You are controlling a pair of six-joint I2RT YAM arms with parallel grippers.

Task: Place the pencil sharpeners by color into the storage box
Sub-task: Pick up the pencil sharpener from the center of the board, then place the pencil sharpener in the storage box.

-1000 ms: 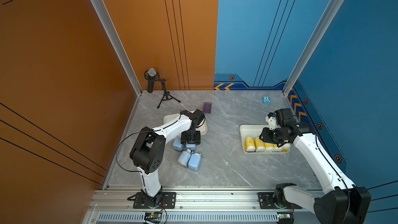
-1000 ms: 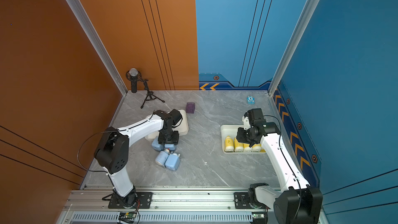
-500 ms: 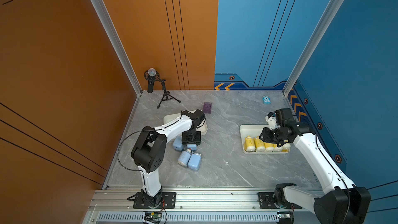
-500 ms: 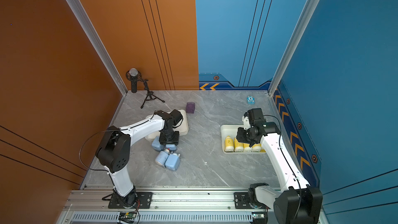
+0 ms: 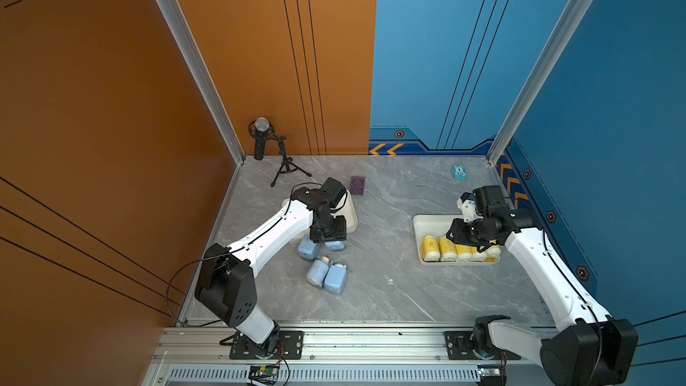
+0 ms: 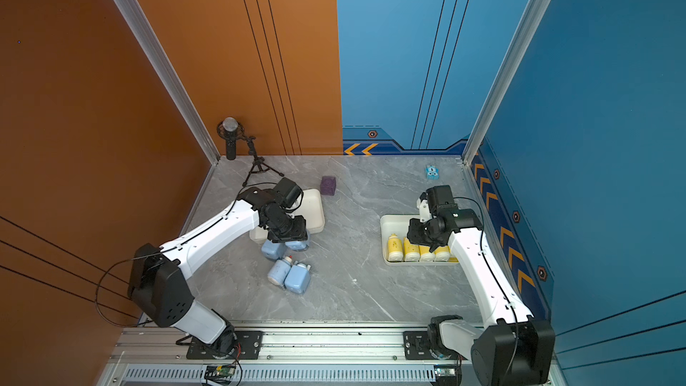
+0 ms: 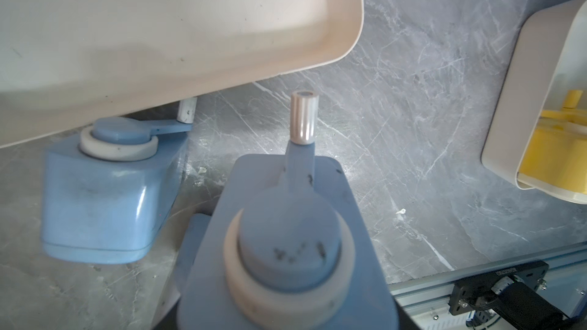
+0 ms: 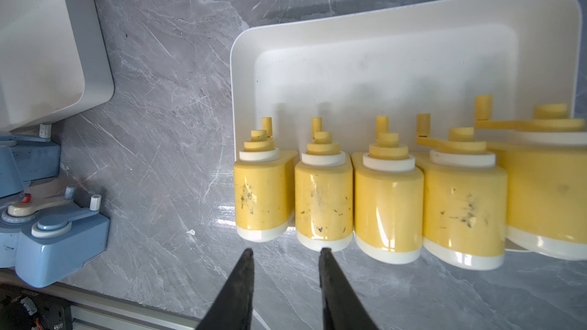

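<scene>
Beside the cream storage box [image 5: 352, 213] in both top views, the left gripper [image 5: 328, 233] has just tightened over 1 blue sharpener [image 5: 335, 246], while 3 other blue sharpeners [image 5: 334, 278] lie loose on the table [image 5: 389, 291]. Seen from the left wrist, that sharpener fills the lower middle of the frame and hides the fingers, so it is probably clamped and ready to go into the box. From the right wrist, the right gripper [image 8: 287, 252] hangs parted and empty before 5 yellow sharpeners [image 8: 387, 204] rowed in their tray [image 8: 381, 42].
</scene>
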